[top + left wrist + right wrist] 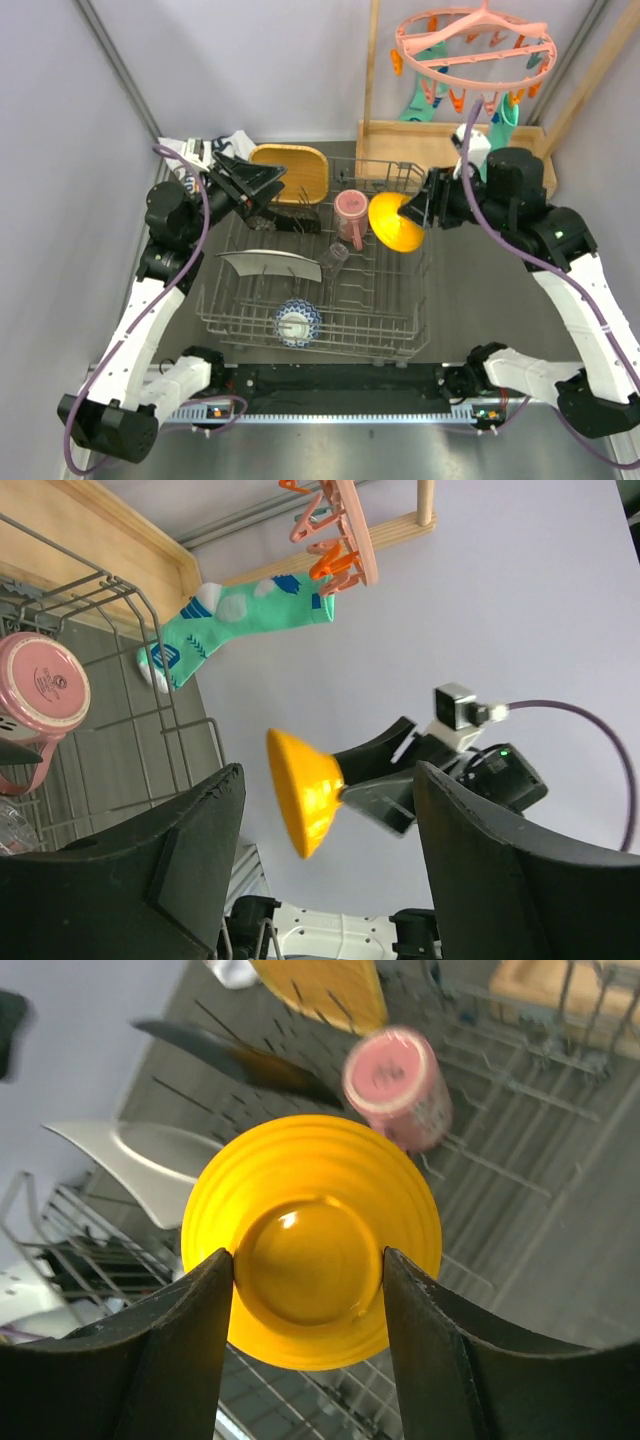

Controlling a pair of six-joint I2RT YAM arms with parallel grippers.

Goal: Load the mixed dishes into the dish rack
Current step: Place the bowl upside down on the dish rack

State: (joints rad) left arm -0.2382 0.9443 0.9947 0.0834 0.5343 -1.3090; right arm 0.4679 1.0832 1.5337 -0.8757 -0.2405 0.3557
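Grey table, wire rack; rt hand grips ribbed orange bowl.

The right arm's fingers gripped a glossy orange bowl, tipped on its side over the right edge of the large grey wire dish rack. Inside the rack were a pink cup, a pale plate and a blue-white patterned bowl.
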